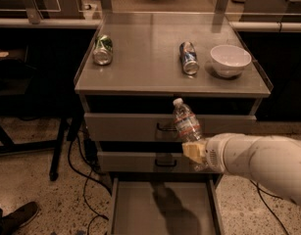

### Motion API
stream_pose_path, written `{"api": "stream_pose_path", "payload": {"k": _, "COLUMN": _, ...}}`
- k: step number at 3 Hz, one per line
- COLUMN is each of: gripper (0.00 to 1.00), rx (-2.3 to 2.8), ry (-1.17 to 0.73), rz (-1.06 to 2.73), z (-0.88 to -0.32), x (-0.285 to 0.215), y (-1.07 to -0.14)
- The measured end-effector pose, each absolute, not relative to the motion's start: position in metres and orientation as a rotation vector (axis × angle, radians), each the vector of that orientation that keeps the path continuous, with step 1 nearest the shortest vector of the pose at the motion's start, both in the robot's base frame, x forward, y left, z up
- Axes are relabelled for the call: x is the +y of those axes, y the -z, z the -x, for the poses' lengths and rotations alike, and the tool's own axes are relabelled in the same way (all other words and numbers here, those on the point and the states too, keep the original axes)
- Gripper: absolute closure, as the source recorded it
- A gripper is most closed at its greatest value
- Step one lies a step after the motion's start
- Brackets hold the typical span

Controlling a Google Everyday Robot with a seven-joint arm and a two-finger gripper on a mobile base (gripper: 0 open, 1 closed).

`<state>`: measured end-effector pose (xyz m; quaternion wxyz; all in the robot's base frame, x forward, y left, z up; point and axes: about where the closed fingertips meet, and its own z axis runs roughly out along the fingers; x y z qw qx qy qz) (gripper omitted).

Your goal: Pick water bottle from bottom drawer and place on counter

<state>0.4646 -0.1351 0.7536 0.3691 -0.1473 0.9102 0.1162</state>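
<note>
Tool [193,152], seemingly around water bottle [186,122], midair

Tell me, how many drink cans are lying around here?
2. A green can lies left on the counter, a blue can beside the white bowl. The gripper holds a water bottle, not a can, over the bottom drawer. The closed drawers could hide more.

Dim, warm brown cast; light from overhead falls on the counter [150,77].
Pale sheen across the counter's far half; the white bowl [230,59] on its right side is the brightest spot. Below the counter's front edge the gripper [193,152], clamped on the water bottle [187,124], is evenly lit. A soft dark shadow lies in the bottom drawer [133,209] beneath the counter. The recess under the counter's lip and the area left of the counter are near black.
</note>
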Motion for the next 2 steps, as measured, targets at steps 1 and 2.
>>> {"api": "stream_pose_path", "payload": {"k": 1, "gripper": 1.0, "rx": 2.303, "ry": -0.261, "rz": 0.388, "z": -0.502, "x": -0.138, "y": -0.807}}
{"api": "stream_pose_path", "payload": {"k": 2, "gripper": 1.0, "rx": 2.268, "ry": -0.221, "rz": 0.454, "z": -0.537, "x": -0.129, "y": -0.849}}
